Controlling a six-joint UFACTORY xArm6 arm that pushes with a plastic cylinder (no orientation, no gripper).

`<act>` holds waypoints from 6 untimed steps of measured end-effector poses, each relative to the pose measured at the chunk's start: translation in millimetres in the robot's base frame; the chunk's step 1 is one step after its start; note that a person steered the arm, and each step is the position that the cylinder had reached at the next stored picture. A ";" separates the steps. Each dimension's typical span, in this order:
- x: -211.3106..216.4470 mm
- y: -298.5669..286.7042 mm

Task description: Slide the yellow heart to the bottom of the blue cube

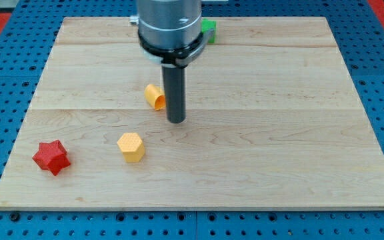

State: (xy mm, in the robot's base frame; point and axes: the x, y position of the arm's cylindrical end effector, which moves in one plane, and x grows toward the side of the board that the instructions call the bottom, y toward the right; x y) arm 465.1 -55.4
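Note:
A yellow block [155,96], apparently the heart, lies left of the board's middle. Its right side is hidden behind my rod. My tip [176,121] rests on the board just right of and slightly below this block, close to it or touching it. No blue cube shows in the view; the arm's grey body [169,27] covers part of the board's top middle.
A second yellow block, many-sided [131,147], lies below and left of the tip. A red star [51,157] sits near the board's bottom left corner. A green block [209,30] peeks out right of the arm at the top edge. The wooden board [279,133] lies on a blue perforated surface.

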 end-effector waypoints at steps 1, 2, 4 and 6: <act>-48.2 -50.5; -83.4 -48.5; -40.9 -22.0; -127.5 -14.8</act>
State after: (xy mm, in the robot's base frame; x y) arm 337.5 -70.2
